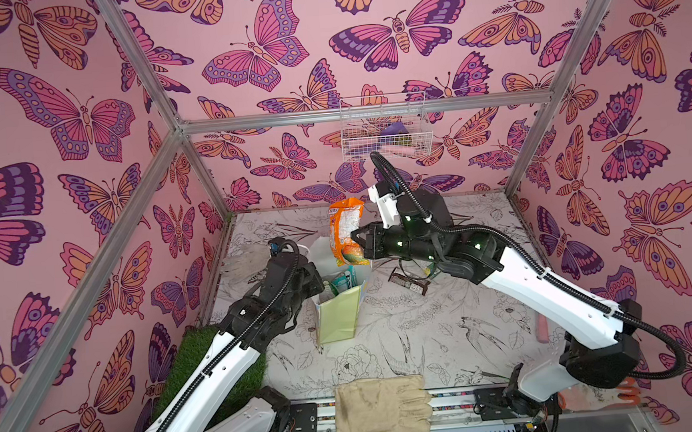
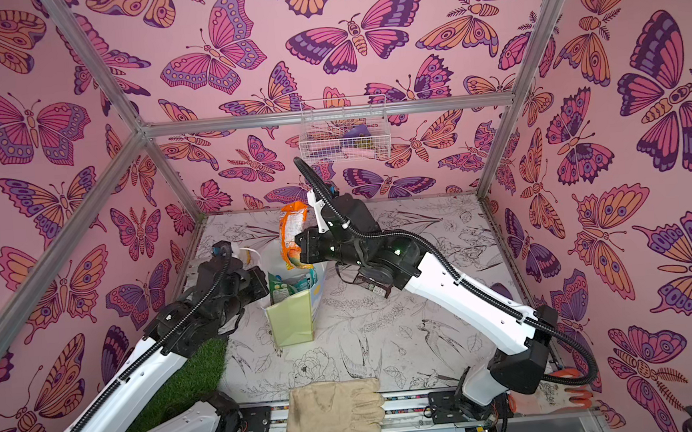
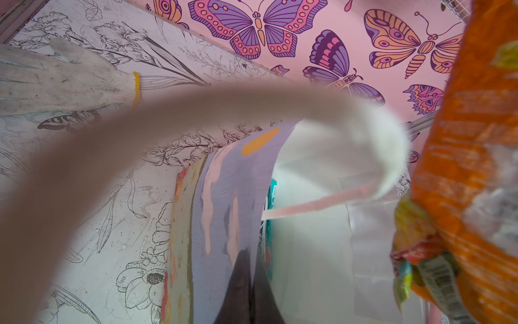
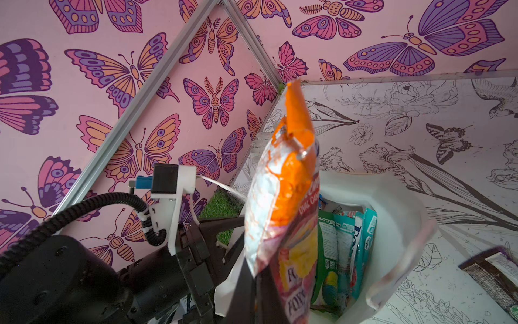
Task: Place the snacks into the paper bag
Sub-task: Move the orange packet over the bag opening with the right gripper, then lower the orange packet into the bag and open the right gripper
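Right pincer (image 1: 357,238) tight on glossy orange packet (image 1: 344,219), left pincer (image 3: 248,261) tight on paper bag (image 1: 341,317) rim.

packet (image 1: 345,229): orange | paper bag (image 1: 340,317): white, pale green side | walls (image 1: 182,41): pink, butterflies | glove (image 1: 378,406): beige

Whole table (image 1: 428,336) is covered in both top views from high over its front edge, tilted down toward the back wall (image 1: 249,169). Paper bag (image 3: 308,252) is seen point-blank from the left wrist. Its mouth and the orange packet (image 4: 283,182) are seen close from the right wrist. Bag and packet are shared by all four views.
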`<move>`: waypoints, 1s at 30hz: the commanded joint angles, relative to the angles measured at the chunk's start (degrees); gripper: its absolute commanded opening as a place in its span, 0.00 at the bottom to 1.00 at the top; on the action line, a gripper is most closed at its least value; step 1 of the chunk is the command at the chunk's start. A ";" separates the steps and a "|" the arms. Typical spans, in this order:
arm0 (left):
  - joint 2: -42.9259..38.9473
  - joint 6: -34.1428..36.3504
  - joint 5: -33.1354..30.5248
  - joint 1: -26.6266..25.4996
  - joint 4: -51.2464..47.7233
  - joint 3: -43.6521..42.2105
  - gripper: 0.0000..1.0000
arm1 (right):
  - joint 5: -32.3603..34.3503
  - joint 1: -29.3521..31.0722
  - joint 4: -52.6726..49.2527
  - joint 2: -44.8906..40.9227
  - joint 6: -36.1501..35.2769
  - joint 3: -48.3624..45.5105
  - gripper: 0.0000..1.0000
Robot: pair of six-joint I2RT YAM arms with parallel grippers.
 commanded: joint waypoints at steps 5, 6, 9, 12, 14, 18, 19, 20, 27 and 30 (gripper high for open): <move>-1.26 0.95 -1.08 0.01 1.88 0.12 0.00 | 1.96 1.16 4.55 0.58 0.79 0.46 0.00; -1.33 0.95 -1.04 -0.01 1.96 0.03 0.00 | 2.39 1.33 4.51 0.63 0.64 0.41 0.00; -1.60 0.88 -1.08 -0.01 1.87 -0.15 0.00 | 5.07 2.24 4.25 0.80 -0.32 0.08 0.00; -1.86 0.87 -1.16 -0.01 1.87 -0.46 0.00 | 7.79 3.12 4.47 0.66 -1.04 -0.50 0.00; -1.96 0.77 -1.13 0.01 1.88 -0.50 0.00 | 8.88 3.51 4.88 0.78 -1.14 -1.01 0.00; -1.96 0.73 -1.08 -0.01 1.87 -0.48 0.00 | 10.40 3.82 5.37 0.96 -0.71 -2.13 0.00; -1.96 0.66 -1.08 0.04 1.90 -0.41 0.00 | 11.04 4.05 5.43 0.98 -0.70 -2.35 0.00; -1.96 0.61 -0.99 0.00 1.88 -0.50 0.00 | 12.01 4.31 5.48 1.08 -0.71 -2.61 0.00; -2.05 0.59 -0.91 -0.01 1.88 -0.50 0.00 | 15.01 5.87 5.86 1.54 -0.52 -3.41 0.00; -2.14 0.60 -0.91 -0.01 1.88 -0.50 0.00 | 16.32 6.38 5.59 3.78 -0.18 -3.45 0.00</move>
